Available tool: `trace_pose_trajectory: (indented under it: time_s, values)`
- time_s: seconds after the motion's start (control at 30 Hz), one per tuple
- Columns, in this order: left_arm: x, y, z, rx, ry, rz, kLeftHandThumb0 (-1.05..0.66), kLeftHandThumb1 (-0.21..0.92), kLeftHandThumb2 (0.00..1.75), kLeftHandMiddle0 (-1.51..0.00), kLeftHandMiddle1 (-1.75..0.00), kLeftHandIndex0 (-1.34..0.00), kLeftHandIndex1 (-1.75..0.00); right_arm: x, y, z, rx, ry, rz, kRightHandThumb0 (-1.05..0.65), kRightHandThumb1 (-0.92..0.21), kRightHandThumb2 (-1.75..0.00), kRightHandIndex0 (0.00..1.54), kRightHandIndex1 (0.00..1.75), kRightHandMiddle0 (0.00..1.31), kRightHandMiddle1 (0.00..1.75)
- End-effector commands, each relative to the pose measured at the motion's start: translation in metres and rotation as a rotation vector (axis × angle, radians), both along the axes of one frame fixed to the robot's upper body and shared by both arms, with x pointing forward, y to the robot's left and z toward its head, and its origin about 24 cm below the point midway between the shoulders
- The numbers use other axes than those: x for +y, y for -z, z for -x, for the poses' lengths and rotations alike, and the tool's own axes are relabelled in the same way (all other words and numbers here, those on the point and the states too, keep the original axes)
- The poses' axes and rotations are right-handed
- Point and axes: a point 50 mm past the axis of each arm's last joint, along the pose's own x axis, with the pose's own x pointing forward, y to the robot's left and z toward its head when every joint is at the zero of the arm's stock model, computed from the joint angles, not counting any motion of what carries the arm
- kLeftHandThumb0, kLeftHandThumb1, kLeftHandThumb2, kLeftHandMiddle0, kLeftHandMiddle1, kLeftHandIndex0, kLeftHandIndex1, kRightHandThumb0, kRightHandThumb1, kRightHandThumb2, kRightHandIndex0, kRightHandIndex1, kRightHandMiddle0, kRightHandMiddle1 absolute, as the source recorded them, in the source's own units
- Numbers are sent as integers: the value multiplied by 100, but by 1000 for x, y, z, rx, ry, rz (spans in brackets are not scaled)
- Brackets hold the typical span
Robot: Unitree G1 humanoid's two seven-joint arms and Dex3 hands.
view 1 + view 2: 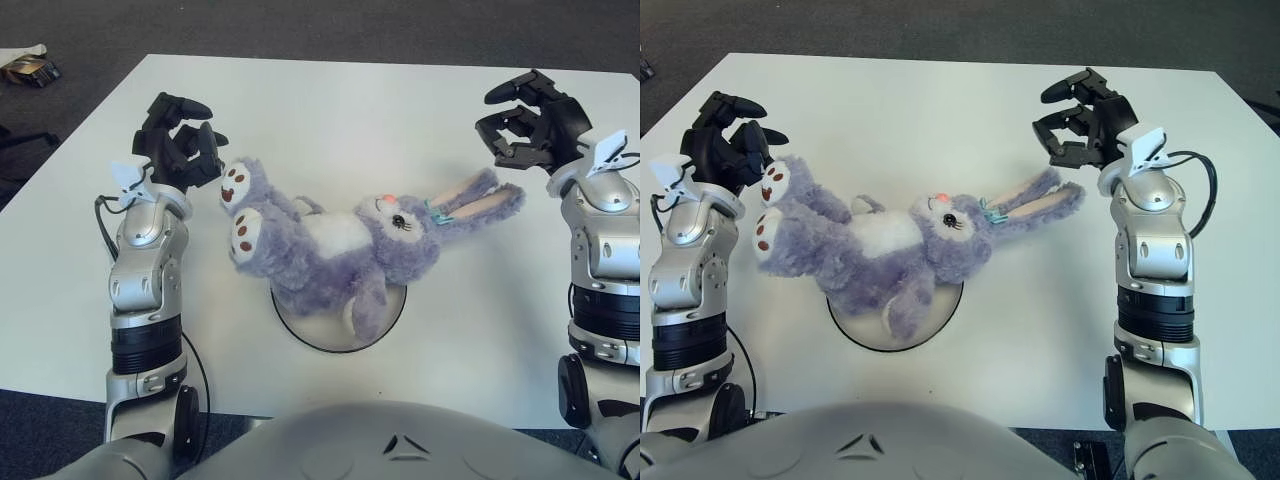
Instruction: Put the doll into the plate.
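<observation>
- Left eye view: we see the left hand (180, 140) raised above the white table (320, 120), just beside the doll's upper foot. Its black fingers (172, 105) are curled loosely and hold nothing; whether a fingertip touches the foot we cannot tell.
- We see the right hand (530, 125) above the far right part of the table, just beyond the tips of the doll's long ears. Its fingers (510, 92) are bent inward with a narrow gap between them, and they hold nothing. The hand stands apart from the ears.
- We find the purple plush rabbit doll (340, 245) lying on its back across the middle of the table. Its two feet with brown paw marks point toward the left hand, and its head and pink-lined ears point toward the right hand.
- We see the round white plate with a dark rim (395, 318) under the doll's belly and one hanging arm. The doll covers most of the plate; only the near rim shows. The feet, head and ears extend past the plate over the table.
- We note a small dark object (28, 70) on the grey floor beyond the table's far left corner, well apart from both hands.
</observation>
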Motion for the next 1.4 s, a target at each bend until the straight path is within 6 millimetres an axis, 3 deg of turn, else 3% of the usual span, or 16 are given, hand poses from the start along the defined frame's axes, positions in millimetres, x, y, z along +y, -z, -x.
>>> trace_pose_trajectory:
  time_s: [0.0,0.2,0.47,1.17,1.37]
  values:
    - [-3,8,-5,20,21,-4,-1,58,93,-45,-152,-33,-175,-7,1,-6,3,32,-46,-5,-73,-63,53,142,32,153]
    - [-4,21,-13,44,40,-2,-1,56,97,-45,-155,-34,-175,-17,17,-20,19,56,-59,-1,-54,-94,54,153,38,161]
    - [-6,27,-14,74,92,29,-1,45,111,-55,-158,-36,-175,-18,26,-21,8,73,-62,-1,-43,-110,60,156,41,166]
    - [-16,43,-12,154,112,61,-1,37,125,-59,-169,-35,-175,-33,49,-24,59,201,-63,-1,-40,-115,63,157,39,168]
    - [-20,47,-14,162,107,86,-1,34,127,-61,-167,-38,-175,-34,78,-26,126,241,-83,-1,-37,-119,65,159,40,167]
